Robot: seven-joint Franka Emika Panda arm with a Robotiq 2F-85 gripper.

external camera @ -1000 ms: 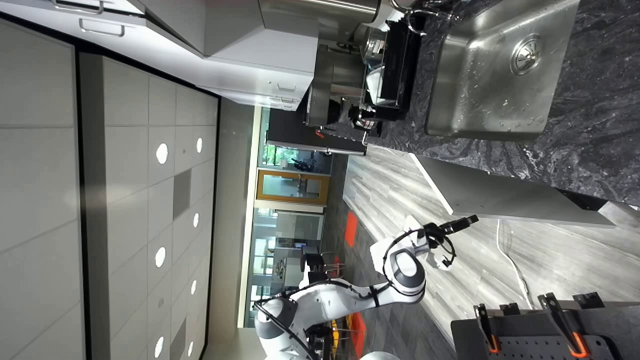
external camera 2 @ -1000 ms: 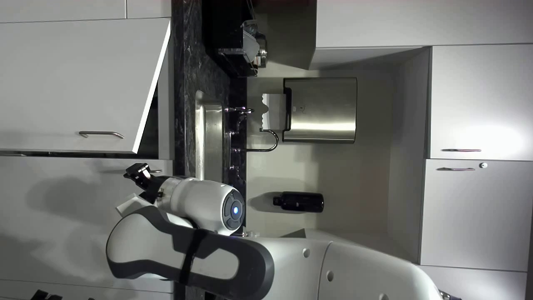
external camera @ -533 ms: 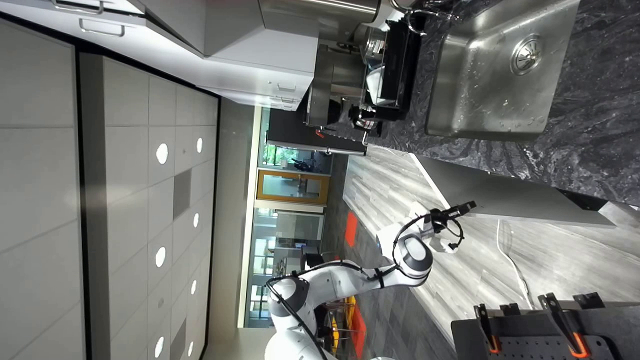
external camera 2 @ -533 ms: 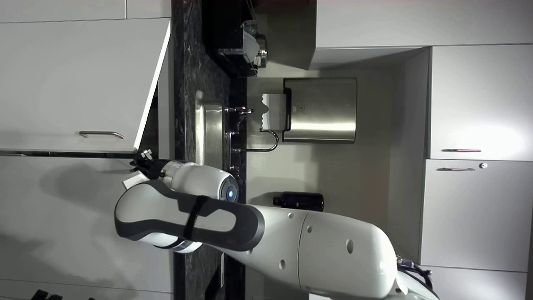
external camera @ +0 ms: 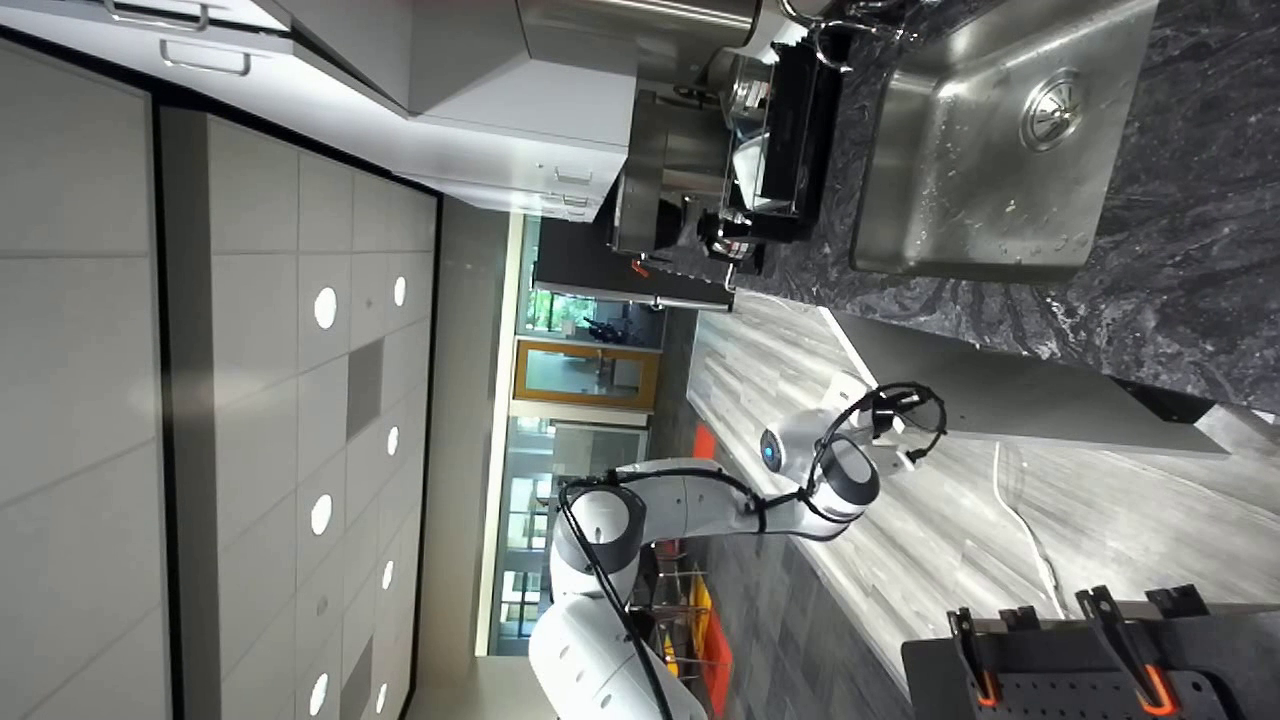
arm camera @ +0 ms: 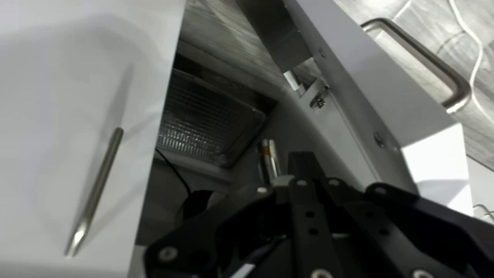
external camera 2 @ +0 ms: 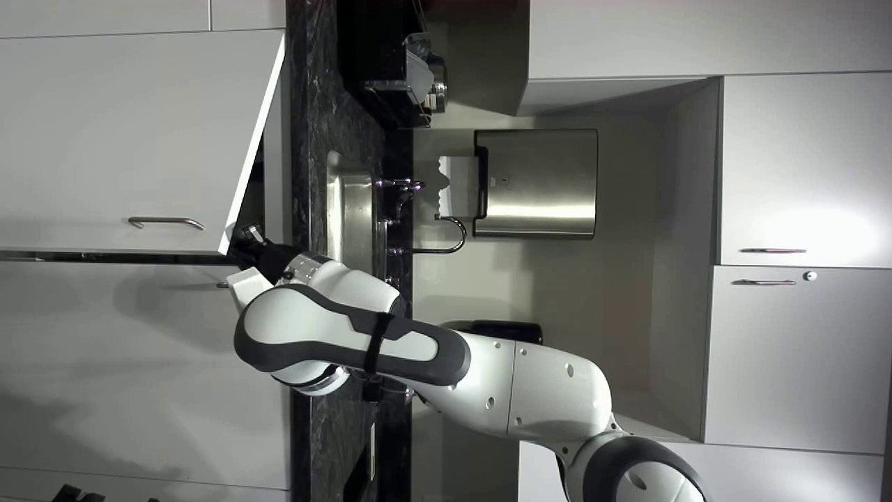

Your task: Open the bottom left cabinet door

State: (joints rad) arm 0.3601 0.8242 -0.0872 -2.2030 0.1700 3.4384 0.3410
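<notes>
The bottom left cabinet door stands partly open, left of the closed neighbouring front, and the gripper sits between them, its fingers seemingly together, though the wrist view is dark there.

Smooth cabinet door and shiny metal sink

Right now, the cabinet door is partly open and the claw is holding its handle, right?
Not quite: the claw isn't holding the handle. The wrist view shows the handle free, with the claw near a top corner of the door. The door is indeed partly open.
</notes>
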